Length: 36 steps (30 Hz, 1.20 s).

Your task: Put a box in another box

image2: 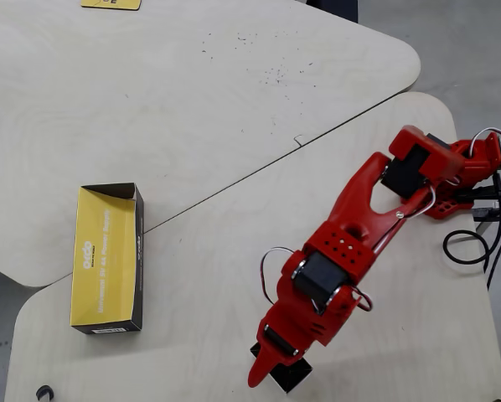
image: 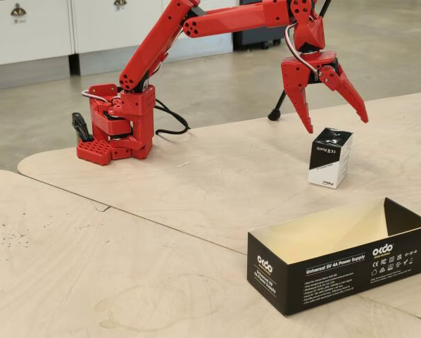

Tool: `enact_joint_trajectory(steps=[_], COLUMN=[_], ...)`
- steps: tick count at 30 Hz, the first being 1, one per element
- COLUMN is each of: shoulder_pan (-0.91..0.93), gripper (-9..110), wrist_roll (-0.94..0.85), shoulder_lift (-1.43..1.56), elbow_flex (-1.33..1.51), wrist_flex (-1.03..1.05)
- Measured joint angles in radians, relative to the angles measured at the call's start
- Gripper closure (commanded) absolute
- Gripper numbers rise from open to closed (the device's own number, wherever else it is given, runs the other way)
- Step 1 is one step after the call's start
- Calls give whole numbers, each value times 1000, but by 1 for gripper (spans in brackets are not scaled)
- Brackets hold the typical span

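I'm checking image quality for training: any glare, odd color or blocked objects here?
Fixed view: sharp, with glare on the small carton's glossy top. Overhead view: the long box interior reads saturated yellow, cream in the fixed view; the open claw covers most of the carton.

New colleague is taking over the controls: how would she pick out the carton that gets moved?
Find the red arm on the wooden table. Directly under its open fingers stands a small upright carton, black on top, white lower down. The only other box is long, open-topped and nearer the camera.
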Motion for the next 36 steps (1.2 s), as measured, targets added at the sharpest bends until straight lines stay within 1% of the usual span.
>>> enact_joint_trajectory(steps=[11, 21, 24, 31, 36], shoulder_pan=[0, -14, -21, -25, -18], gripper=[56, 58, 63, 83, 86], wrist_roll=[29, 43, 43, 41, 26], shoulder_lift=[-21, -135, -172, -202, -202], elbow_flex=[0, 0, -8, -57, -124], wrist_flex=[-28, -44, -51, -49, -9])
